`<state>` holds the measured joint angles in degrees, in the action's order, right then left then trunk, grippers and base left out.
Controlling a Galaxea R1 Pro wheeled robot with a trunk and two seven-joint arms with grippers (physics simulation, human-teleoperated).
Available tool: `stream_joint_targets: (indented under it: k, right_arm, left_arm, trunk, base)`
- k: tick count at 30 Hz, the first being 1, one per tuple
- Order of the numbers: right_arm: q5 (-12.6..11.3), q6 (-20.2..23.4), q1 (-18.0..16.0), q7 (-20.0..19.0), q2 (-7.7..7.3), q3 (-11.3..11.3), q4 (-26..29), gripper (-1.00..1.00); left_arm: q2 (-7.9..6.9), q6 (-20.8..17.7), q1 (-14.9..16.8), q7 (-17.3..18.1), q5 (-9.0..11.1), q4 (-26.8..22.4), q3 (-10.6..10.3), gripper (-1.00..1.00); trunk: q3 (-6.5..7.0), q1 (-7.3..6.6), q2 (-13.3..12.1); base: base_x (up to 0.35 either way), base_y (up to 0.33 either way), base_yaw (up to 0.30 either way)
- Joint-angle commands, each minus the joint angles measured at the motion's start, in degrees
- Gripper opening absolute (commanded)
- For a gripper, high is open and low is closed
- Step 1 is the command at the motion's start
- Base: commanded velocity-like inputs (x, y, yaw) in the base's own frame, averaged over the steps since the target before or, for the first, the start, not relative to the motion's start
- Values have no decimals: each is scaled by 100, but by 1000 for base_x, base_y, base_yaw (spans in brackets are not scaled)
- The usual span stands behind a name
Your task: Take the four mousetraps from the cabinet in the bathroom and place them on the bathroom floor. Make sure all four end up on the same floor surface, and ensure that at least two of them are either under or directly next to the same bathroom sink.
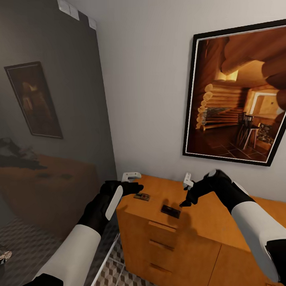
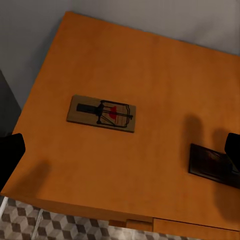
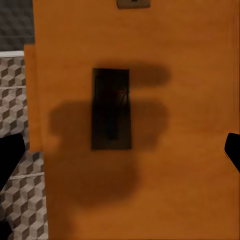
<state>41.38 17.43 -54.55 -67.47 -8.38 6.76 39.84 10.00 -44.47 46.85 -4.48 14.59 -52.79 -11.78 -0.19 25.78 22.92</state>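
Two mousetraps lie flat on the top of the orange-brown cabinet (image 1: 213, 223). The lit mousetrap (image 1: 141, 196) (image 2: 102, 113) is near the cabinet's left end, just right of my left gripper (image 1: 136, 187) (image 2: 121, 152), which hovers above it, open and empty. The second mousetrap (image 1: 170, 211) (image 3: 111, 109) (image 2: 212, 164) lies dark in the shadow of my right gripper (image 1: 185, 202) (image 3: 121, 152), which hangs over it, open and empty. The first trap (image 3: 133, 3) also peeks in at the edge of the right wrist view. Cube-patterned bathroom floor (image 1: 124, 279) (image 3: 20, 100) shows beside the cabinet.
A dark tinted glass panel (image 1: 46, 122) stands close to the cabinet's left side. The white wall with a large framed picture (image 1: 241, 97) is right behind the cabinet. Drawer fronts with bar handles (image 1: 162, 245) face me.
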Motion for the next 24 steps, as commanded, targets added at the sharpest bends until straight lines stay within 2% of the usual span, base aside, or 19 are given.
stream_joint_targets:
  k: [1, 12, 18, 24]
  right_arm:
    - [-3, 3, -17, -3, 1, -2, -1, 100]
    - [-47, 25, -216, 23, 3, -11, -113, 100]
    - [-49, 26, -693, 54, 15, -59, -819, 100]
    - [-43, 17, -931, 26, 52, -88, -1198, 100]
  left_arm:
    - [0, 0, 0, 0, 0, -1, 0, 100]
    - [0, 0, 0, 0, 0, -3, -2, 100]
    - [0, 0, 0, 0, 0, -3, -3, 100]
    - [0, 0, 0, 0, 0, -3, -3, 100]
  trunk:
    - [0, 0, 0]
    - [0, 0, 0]
    - [0, 0, 0]
    - [0, 0, 0]
  base:
    - [0, 0, 0]
    - [0, 0, 0]
    - [0, 0, 0]
    - [0, 0, 0]
